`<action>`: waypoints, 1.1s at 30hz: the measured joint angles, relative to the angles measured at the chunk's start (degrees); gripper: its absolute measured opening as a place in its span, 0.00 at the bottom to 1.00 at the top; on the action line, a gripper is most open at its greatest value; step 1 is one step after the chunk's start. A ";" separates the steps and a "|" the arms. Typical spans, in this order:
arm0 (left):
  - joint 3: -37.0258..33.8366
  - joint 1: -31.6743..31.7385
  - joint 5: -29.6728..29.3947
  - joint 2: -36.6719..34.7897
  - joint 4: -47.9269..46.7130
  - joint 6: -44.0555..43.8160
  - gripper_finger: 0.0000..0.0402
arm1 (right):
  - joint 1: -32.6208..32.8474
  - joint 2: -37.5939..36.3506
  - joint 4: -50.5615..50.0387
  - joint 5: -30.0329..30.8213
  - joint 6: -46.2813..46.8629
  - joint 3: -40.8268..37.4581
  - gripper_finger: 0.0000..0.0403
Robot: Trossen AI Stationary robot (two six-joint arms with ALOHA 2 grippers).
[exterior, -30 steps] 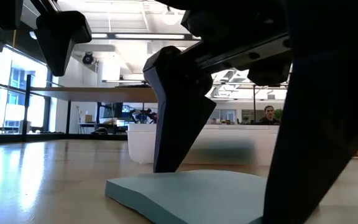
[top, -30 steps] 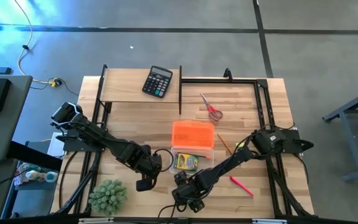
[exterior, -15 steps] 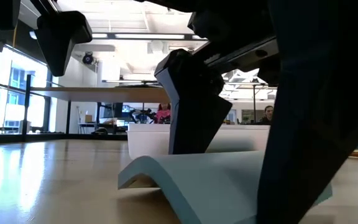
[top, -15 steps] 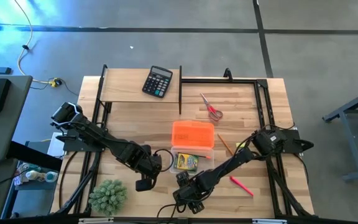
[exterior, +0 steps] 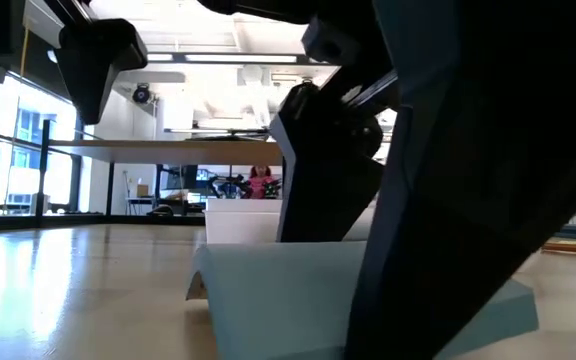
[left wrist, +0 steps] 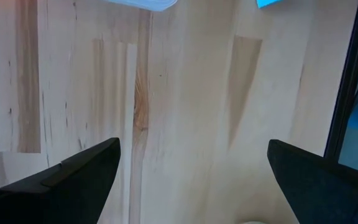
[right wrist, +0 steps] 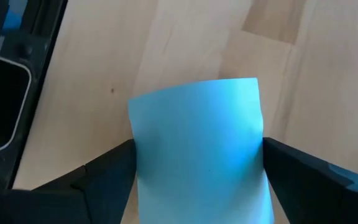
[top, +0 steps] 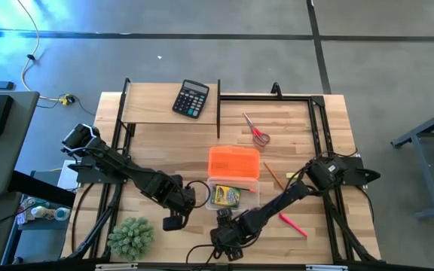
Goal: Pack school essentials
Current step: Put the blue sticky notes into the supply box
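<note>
Jaws of the right gripper have closed on the light-blue note pad, bowing it upward off the table. Left gripper hovers open nearby. Packing can likely follow.

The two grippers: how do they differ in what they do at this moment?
The right gripper is closed on the light-blue note pad, which bows up between its fingers; the left gripper is open and holds nothing. The right gripper is low at the table's front edge, in front of the clear case; the left gripper hovers over bare wood left of the case. Both are dark and two-fingered.
</note>
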 joint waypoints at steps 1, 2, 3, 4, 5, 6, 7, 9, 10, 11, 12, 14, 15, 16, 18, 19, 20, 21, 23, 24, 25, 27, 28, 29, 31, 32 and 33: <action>0.00 0.00 -0.01 0.00 -0.17 0.00 0.98 | 0.21 -0.16 -0.06 0.65 0.80 -0.03 0.81; 0.00 0.00 0.00 0.00 -0.17 0.05 0.98 | 0.40 -0.36 -0.21 1.30 1.56 -0.09 0.81; 0.00 0.00 -0.01 0.00 -0.14 0.26 0.98 | 0.58 -0.52 -0.46 1.69 2.24 -0.13 0.81; 0.00 0.00 -0.01 0.00 -0.14 0.43 0.98 | 0.78 -0.72 -0.74 1.97 3.07 -0.15 0.81; 0.00 0.00 0.00 0.00 -0.14 0.74 0.98 | 0.92 -0.94 -1.27 2.00 4.08 -0.17 0.81; 0.00 0.00 0.00 0.00 -0.16 0.90 0.98 | 1.11 -1.07 -1.81 2.01 5.14 -0.19 0.81; 0.00 0.00 0.00 0.00 -0.14 0.92 0.98 | 1.27 -1.07 -1.81 2.28 6.42 -0.19 0.81; 0.00 0.00 0.00 0.00 -0.14 0.92 0.98 | 1.56 -1.08 -1.77 2.60 9.24 -0.19 0.81; 0.00 0.00 0.00 0.00 -0.14 0.94 0.98 | 1.67 -1.12 -1.76 2.72 10.75 -0.19 0.81; 0.00 0.00 0.00 0.00 -0.12 0.94 0.98 | 1.86 -1.12 -1.81 3.09 12.08 -0.19 0.81; 0.00 -0.01 0.00 0.00 -0.12 0.94 0.98 | 2.07 -1.14 -1.99 3.63 13.37 -0.19 0.81; 0.00 0.00 0.00 0.00 -0.12 0.96 0.98 | 2.58 -1.16 -2.41 4.62 15.79 -0.19 0.81; 0.00 0.00 0.00 0.00 -0.12 0.96 0.98 | 2.78 -1.18 -2.54 5.02 17.05 -0.19 0.81; 0.00 -0.02 0.00 0.00 -0.12 0.96 0.98 | 2.94 -1.18 -2.66 5.39 18.39 -0.19 0.81; 0.00 0.00 0.00 0.00 -0.16 0.94 0.98 | 3.25 -1.18 -2.77 6.28 20.89 -0.17 0.81; 0.00 0.00 0.00 0.00 -0.23 0.96 0.98 | 3.46 -1.18 -2.84 6.72 22.06 -0.17 0.81; 0.00 0.00 0.00 0.00 -0.33 0.95 0.98 | 3.62 -1.21 -2.87 7.13 23.24 -0.17 0.81; 0.00 0.00 0.00 0.00 -0.35 0.95 0.98 | 3.84 -1.21 -2.89 7.54 24.49 -0.17 0.81; 0.00 -0.01 0.00 0.00 -0.36 0.95 0.98 | 4.22 -1.25 -2.91 8.23 27.02 -0.17 0.81; 0.00 -0.01 0.00 0.00 -0.36 0.94 0.98 | 4.43 -1.27 -3.00 8.86 28.25 -0.17 0.81; 0.00 -0.01 0.00 0.00 -0.38 0.94 0.98 | 4.67 -1.27 -3.06 9.54 29.53 -0.17 0.81; 0.00 0.00 0.00 0.00 -0.37 0.94 0.98 | 5.11 -1.29 -3.06 11.06 32.16 -0.13 0.81; 0.00 0.00 0.00 0.00 -0.36 0.95 0.98 | 5.34 -1.29 -3.08 11.84 33.46 -0.11 0.81; 0.00 -0.02 0.00 0.00 -0.36 1.04 0.98 | 5.53 -1.29 -3.18 12.52 34.84 -0.08 0.81; 0.00 0.00 0.00 0.00 -0.37 2.02 0.98 | 5.87 -1.31 -3.56 13.99 37.48 -0.08 0.81; 0.00 -0.01 0.00 0.00 -0.38 2.57 0.98 | 6.06 -1.31 -3.68 14.62 38.75 -0.08 0.81; 0.00 -0.02 0.00 0.00 -0.37 2.91 0.98 | 6.23 -1.33 -3.70 15.33 40.09 -0.08 0.81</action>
